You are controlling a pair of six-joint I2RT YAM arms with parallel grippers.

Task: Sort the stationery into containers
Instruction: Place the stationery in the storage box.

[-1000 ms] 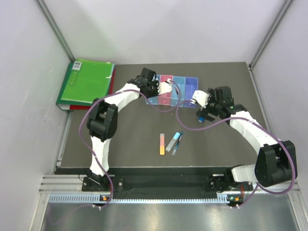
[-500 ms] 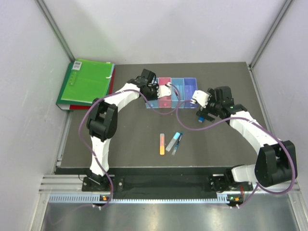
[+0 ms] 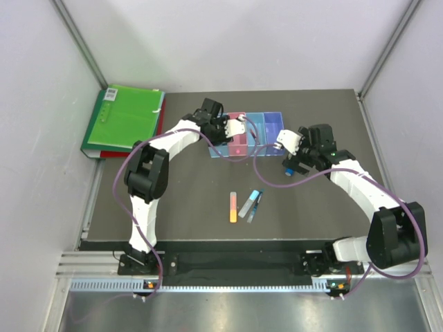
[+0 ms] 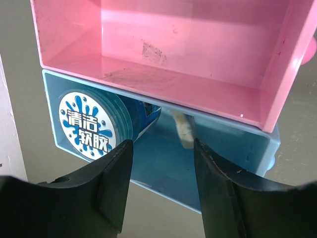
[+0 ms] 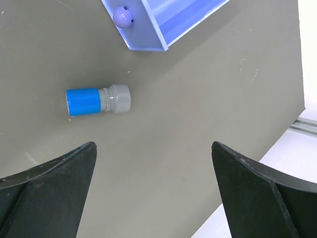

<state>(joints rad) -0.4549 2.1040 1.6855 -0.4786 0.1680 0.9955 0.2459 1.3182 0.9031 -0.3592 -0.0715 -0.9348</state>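
The row of containers (image 3: 266, 126) stands at the table's far middle. My left gripper (image 3: 222, 133) is open over its left light blue bin (image 4: 233, 148), next to the pink bin (image 4: 163, 44). The blue tub of cleaning gel lies on its side in that blue bin, with a small whitish piece (image 4: 183, 130) beside it. My right gripper (image 3: 292, 164) is open and empty above the table. The blue-capped piece (image 5: 97, 100) lies ahead of it, near the purple bin's corner (image 5: 148, 29). The orange-pink stick (image 3: 233, 206), grey stick (image 3: 247, 204) and blue pen (image 3: 256, 205) lie mid-table. The red pen is out of view.
The big green folder (image 3: 123, 116) lies at the far left on a red one. White walls close in the table on three sides. The right edge of the table (image 5: 302, 119) runs close to the right gripper.
My left gripper has shifted slightly over the left end of the bins, and the row seems nudged a little to the left. The right arm has not moved.
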